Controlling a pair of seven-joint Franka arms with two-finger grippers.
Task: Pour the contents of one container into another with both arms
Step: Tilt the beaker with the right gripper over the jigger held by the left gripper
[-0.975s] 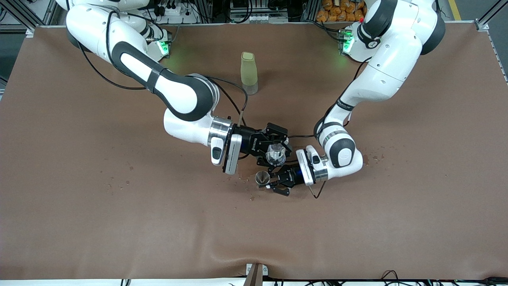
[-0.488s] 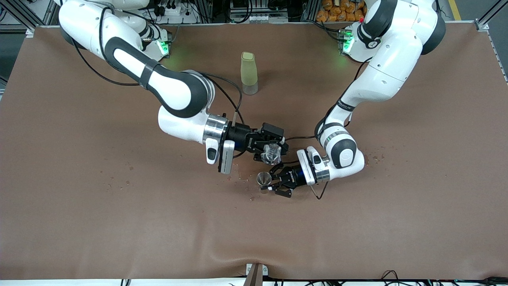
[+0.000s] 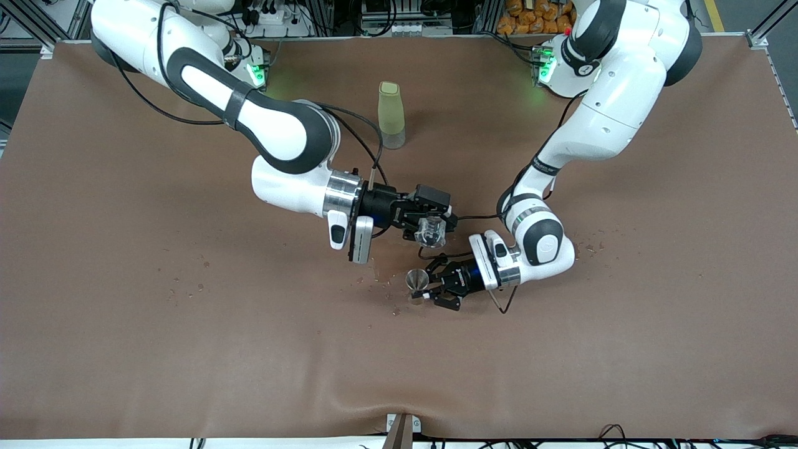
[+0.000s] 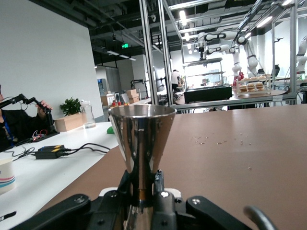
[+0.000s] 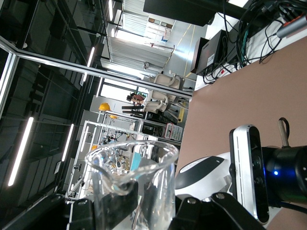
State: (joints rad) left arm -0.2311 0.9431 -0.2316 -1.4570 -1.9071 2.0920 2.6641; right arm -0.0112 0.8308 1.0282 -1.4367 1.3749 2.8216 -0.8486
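My right gripper (image 3: 430,229) is shut on the tiny clear glass measuring cup (image 3: 430,232), held above the brown table. In the right wrist view the cup (image 5: 132,184) fills the space between the black fingers (image 5: 120,203), spout rim toward the camera. My left gripper (image 3: 425,289) is shut on the waist of the small steel jigger (image 3: 416,280), which stands upright near the table, nearer to the front camera than the cup. In the left wrist view the jigger (image 4: 142,136) rises as a shiny cone from the gripper (image 4: 144,191).
A tall pale-green bottle (image 3: 391,114) with a clear base stands farther from the front camera, between the two arm bases. Small clear drops lie scattered on the brown cloth beside the jigger and toward the left arm's end (image 3: 589,247).
The right gripper has drawn back from over the jigger toward the bottle and tipped the cup further over. The left gripper with the jigger has barely moved.
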